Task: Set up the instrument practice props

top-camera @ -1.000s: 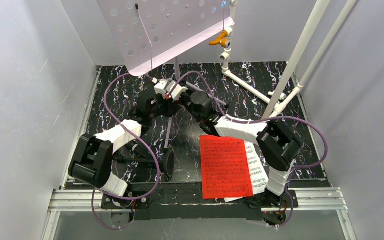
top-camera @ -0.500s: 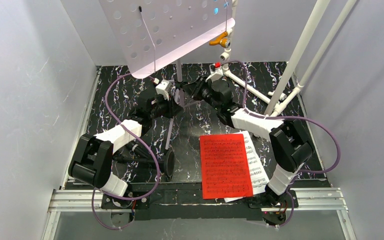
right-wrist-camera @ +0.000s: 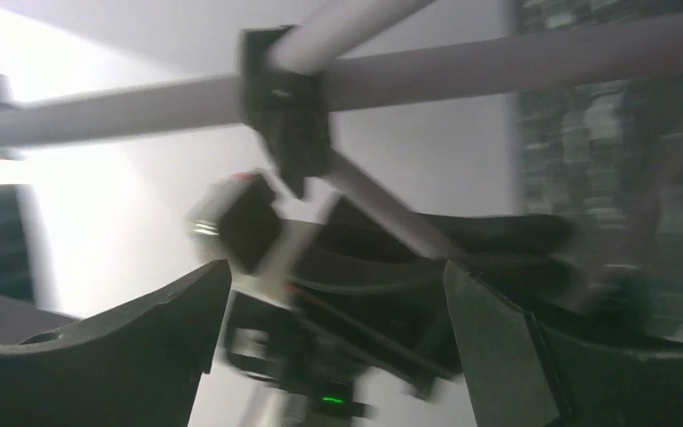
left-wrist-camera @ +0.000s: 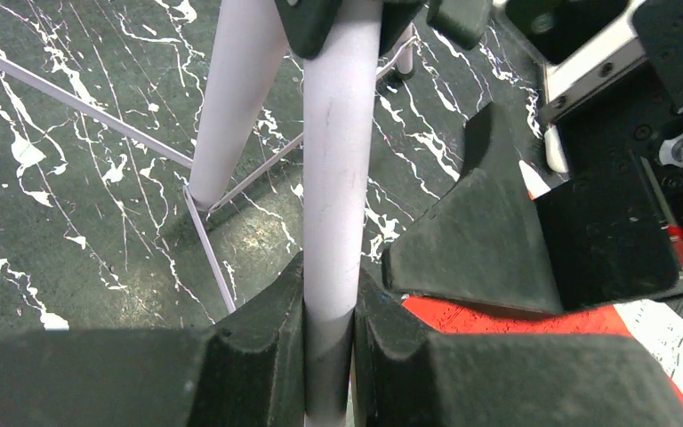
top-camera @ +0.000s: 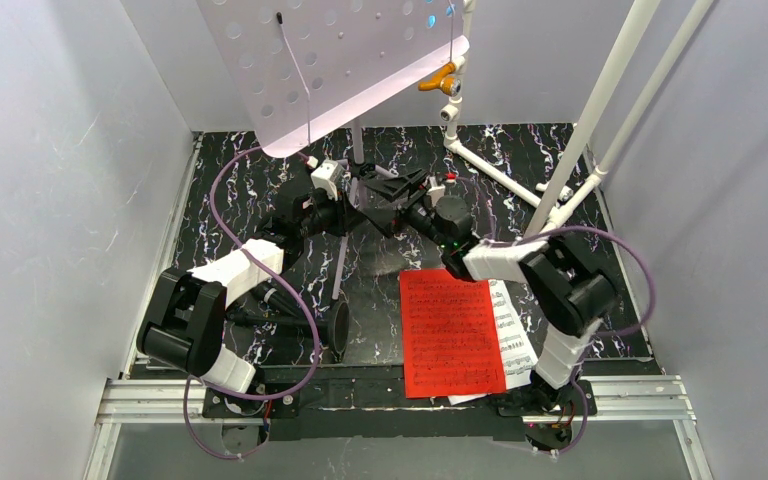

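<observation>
**Item 1, left tool (left-wrist-camera: 329, 307).** Pressed together on a tripod leg of the lilac perforated music stand (top-camera: 340, 60), just below the collar where the legs spread. This is your anchor, and the arm already in contact.

**Item 2, right tool (right-wrist-camera: 338, 302).** Spread wide and pinching nothing. It sits just at 3 o'clock of the left tool, so the leg lies toward 9 o'clock from it. Its wrist view is blurred: lilac tubes and a black collar cross ahead of the fingers, but you cannot tell whether they touch.

**Item 3, music stand.** At 12 o'clock on the black marbled bench (top-camera: 230, 190), long axis vertical, with the tilted desk overhanging both tools.

**Item 4, red sheet-music page (top-camera: 450, 332).** Flat at 5 o'clock, overlapping a white sheet-music page (top-camera: 515, 335). The long axis runs 12 to 6, and the right arm is nearer.

**Item 5, black microphone on round-based stand (top-camera: 339, 326).** Lying down at 7 o'clock, between the arms.

**Item 6, white pipe frame (top-camera: 600, 110) with orange tap (top-camera: 438, 76).** At 1 to 2 o'clock. Its floor pipe crowds the right arm's outward swing.

**Note.** The next move likely hinges on the right tool meeting a leg or the collar beside the clamped leg. Clearance there is tight.
</observation>
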Motion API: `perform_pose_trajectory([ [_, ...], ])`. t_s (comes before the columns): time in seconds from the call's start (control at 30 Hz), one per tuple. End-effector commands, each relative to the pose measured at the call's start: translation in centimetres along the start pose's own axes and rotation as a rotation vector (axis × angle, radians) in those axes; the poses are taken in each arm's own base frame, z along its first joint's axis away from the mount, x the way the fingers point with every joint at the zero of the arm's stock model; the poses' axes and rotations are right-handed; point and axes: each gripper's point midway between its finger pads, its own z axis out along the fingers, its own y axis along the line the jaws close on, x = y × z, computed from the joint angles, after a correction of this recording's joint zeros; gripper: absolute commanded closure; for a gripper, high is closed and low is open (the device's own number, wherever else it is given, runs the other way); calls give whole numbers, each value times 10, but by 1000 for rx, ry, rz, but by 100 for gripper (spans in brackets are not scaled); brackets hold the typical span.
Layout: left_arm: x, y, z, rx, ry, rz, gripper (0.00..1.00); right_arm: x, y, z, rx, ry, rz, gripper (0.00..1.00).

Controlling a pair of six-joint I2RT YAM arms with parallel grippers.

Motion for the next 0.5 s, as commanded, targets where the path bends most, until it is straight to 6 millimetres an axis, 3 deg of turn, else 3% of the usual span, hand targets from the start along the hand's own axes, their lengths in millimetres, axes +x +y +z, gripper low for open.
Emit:
perform_pose_trajectory([
  [0.0, -27, 0, -8, -37, -61, -44, 100, -8, -23, -33, 261, 14, -664, 2],
  [0.23, -26, -1, -8, -34, -60, -46, 100, -55, 8, -60, 465, -11, -1590, 2],
  [0.37, -27, -1, -8, -33, -62, -45, 100, -48, 17, -56, 468, 115, -2158, 2],
  [0.47, -27, -1, -8, -37, -61, -46, 100, -35, 25, -49, 403, 115, -2560, 2],
])
